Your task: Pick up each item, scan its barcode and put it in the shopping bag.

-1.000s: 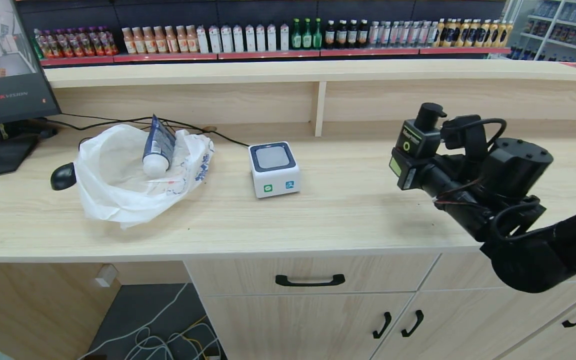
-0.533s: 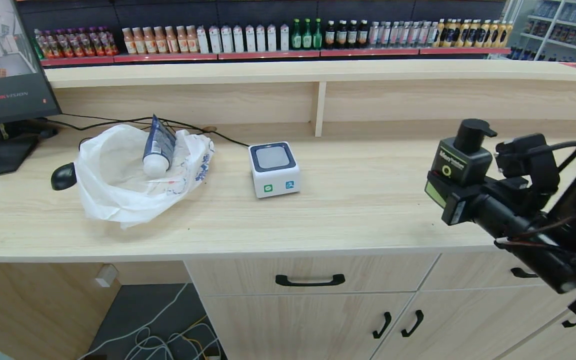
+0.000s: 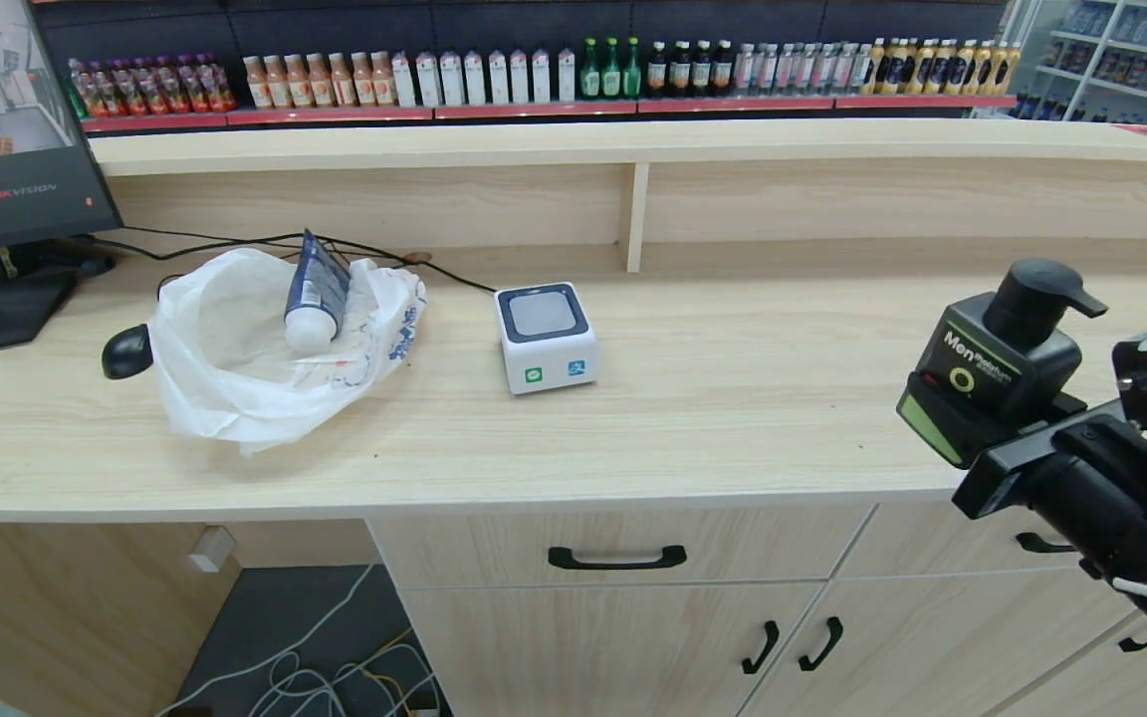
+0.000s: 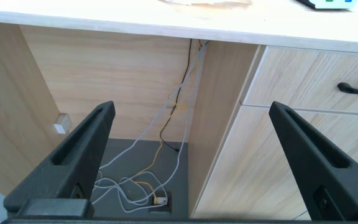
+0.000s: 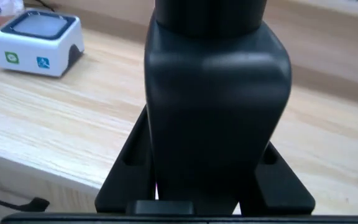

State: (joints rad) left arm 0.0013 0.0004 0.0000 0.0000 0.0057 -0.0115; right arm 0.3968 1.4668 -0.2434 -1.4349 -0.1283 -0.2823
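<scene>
Gripping the black pump bottle (image 3: 997, 368) near-upright at 3 o'clock by the counter's (image 3: 733, 428) front edge, the right gripper (image 3: 1010, 448) should swing it toward 9 o'clock, turning its barcode face onto the scanner (image 3: 545, 337) window, while the left gripper (image 4: 191, 118) hangs spread open.

The pump bottle (image 5: 216, 106) runs off the top edge of the right wrist view, its pump head cut away, and its base is hidden by the right gripper (image 5: 204, 168). In the head view the shopping bag (image 3: 235, 398) hides part of the mouse (image 3: 123, 352), and the left edge cuts the monitor (image 3: 6, 129).
</scene>
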